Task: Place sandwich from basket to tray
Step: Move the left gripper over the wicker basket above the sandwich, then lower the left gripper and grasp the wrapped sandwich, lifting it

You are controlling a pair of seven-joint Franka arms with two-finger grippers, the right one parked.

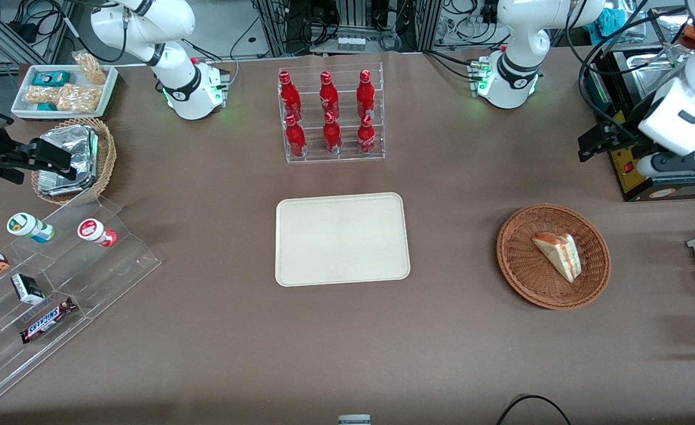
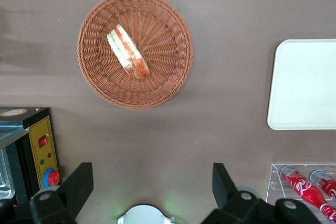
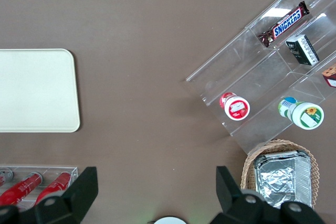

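Tray (image 1: 342,239) bare, mid-table. Sandwich (image 1: 557,255) lying in basket (image 1: 515,260) toward working arm's end, untouched. Gripper (image 2: 152,184) raised above table, farther from front camera than basket, fingers spread, holding nothing

A clear-wrapped triangular sandwich (image 1: 557,256) of pale bread lies in the shallow reddish-brown wicker basket (image 1: 518,265). The flat cream rectangular tray (image 1: 342,238) sits apart, in the middle of the table. The claw (image 2: 152,184) hangs spread high above the worktop.
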